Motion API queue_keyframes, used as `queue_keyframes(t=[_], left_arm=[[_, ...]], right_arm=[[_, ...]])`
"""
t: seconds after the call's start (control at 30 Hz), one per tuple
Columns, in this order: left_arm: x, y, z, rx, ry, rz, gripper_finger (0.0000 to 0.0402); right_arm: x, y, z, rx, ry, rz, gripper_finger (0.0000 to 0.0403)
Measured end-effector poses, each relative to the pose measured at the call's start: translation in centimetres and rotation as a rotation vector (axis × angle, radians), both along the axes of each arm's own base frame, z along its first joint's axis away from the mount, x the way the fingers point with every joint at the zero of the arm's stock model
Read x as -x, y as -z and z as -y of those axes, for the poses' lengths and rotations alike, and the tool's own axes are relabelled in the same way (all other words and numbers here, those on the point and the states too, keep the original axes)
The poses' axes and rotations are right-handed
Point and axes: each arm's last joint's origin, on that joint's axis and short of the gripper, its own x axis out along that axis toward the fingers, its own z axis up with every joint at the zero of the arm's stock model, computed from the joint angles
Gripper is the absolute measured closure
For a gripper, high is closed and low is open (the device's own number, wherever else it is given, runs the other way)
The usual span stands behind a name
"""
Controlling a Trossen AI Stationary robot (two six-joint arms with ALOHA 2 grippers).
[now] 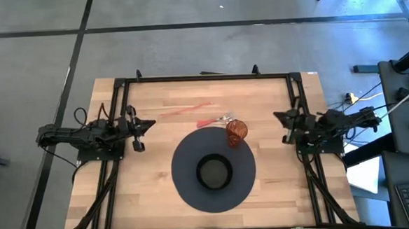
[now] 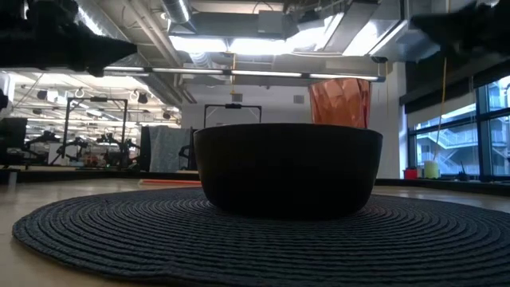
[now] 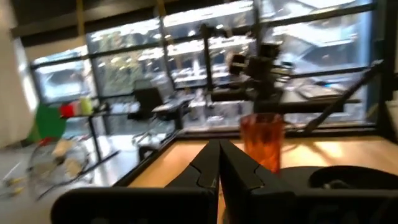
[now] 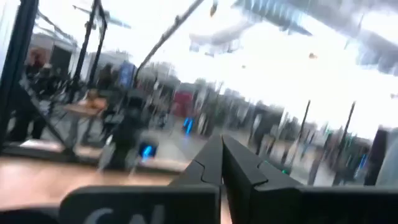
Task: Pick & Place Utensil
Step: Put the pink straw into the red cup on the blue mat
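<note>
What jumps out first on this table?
A big round dark mat fills the table's middle, with a black bowl at its centre. An orange cup stands at the mat's far edge, with red utensils on the wood just beyond. Both arms are moving at the sides, fingers shut.

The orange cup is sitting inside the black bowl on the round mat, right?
Not quite. The orange cup isn't inside the black bowl; it stands beside it, at the edge of the round mat. The bowl does sit in the mat's middle. The high view shows this.
</note>
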Motion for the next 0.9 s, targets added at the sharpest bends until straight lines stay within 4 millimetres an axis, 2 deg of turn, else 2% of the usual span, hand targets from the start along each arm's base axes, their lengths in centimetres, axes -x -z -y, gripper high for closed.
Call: queue_keyframes(t=[0.17, 0.3, 0.43, 0.57, 0.7, 0.9], left_arm=[[0.0, -0.5, 0.3, -0.087, 0.099, 0.041, 0.04], [0.1, -0.6, 0.4, -0.169, 0.115, 0.035, 0.0398], [0.1, -0.9, 0.3, -0.256, 0.041, 0.041, 0.0398], [0.8, -2.7, 0.2, -0.428, -0.074, 0.193, 0.04], [1.2, -4.2, 0.3, -0.603, -0.08, 0.229, 0.0399], [0.8, -7.1, 0.0, -0.589, -0.159, 0.137, 0.04]], right_arm=[[0.7, -2.0, 0.0, 0.154, -0.015, 0.077, 0.0398], [0.5, -1.5, -0.1, 0.24, 0.016, 0.003, 0.04], [0.4, -1.4, 0.0, 0.254, 0.051, -0.011, 0.0397], [0.6, -1.6, 0.1, 0.313, 0.104, -0.01, 0.0394], [0.9, -2.3, 0.4, 0.322, 0.175, 0.043, 0.0399], [1.3, -2.9, 0.9, 0.26, 0.214, 0.132, 0.04]])
